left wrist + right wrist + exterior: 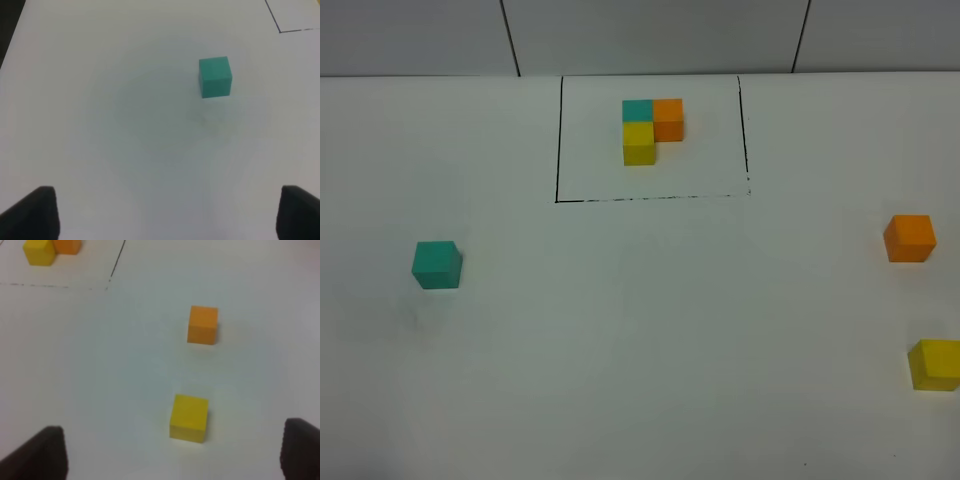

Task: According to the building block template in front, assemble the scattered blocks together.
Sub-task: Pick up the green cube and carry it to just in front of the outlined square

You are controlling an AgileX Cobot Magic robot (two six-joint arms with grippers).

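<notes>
The building block template (651, 129) is a teal, orange and yellow L of cubes inside a thin black-lined rectangle at the back middle; part of it shows in the right wrist view (44, 250). The loose teal cube (437, 265) sits alone at the left and shows in the left wrist view (215, 76). The loose orange cube (909, 238) and yellow cube (934, 364) sit at the right edge, also in the right wrist view as orange (202, 325) and yellow (189, 418). My left gripper (167, 220) and right gripper (175, 455) are open, empty, and apart from the cubes. Neither gripper shows in the exterior view.
The white table (650, 330) runs back to a wall with dark seams (510, 40). The table's dark left edge shows in the left wrist view (10, 30). The black frame line's corner shows there too (280, 31).
</notes>
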